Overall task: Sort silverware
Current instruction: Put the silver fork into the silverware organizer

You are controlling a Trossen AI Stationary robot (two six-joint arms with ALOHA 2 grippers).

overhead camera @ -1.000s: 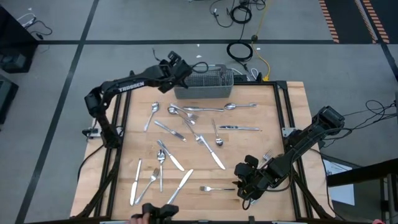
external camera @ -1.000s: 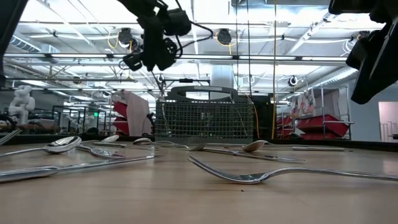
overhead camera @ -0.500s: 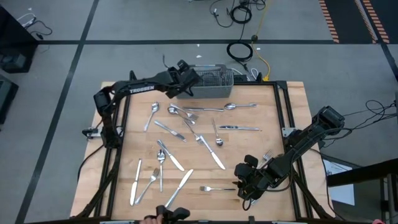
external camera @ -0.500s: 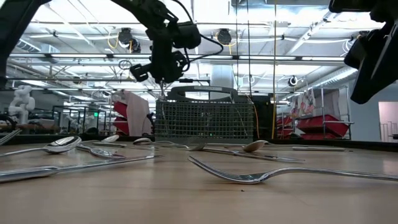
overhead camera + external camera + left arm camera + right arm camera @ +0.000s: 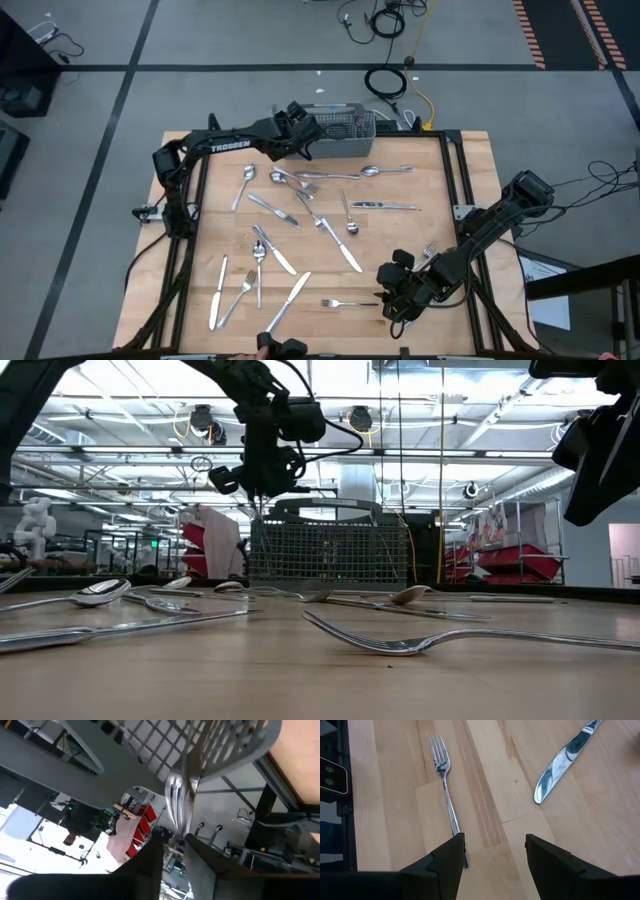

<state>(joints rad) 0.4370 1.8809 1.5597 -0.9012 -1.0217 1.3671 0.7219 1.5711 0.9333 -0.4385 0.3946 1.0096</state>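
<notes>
We judge the sorting barely begun: nearly all the silverware (image 5: 300, 215) lies scattered across the middle of the wooden table (image 5: 470, 170), and we cannot tell what the mesh basket (image 5: 335, 130) at upper centre holds. Around the table, grey floor and cables; the low view shows a workshop hall. Our left gripper (image 5: 300, 135) hangs over the basket's left end with a fork (image 5: 175, 795) between its fingers; whether they grip it we cannot tell. Our right gripper (image 5: 492, 852), lower right, stands apart over another fork (image 5: 442, 785).

Table (image 5: 470, 170) far right corner bare, room to pass. Silverware (image 5: 300, 215) clutters centre & near left; basket (image 5: 340, 128) blocks far edge w/ left arm over it.
</notes>
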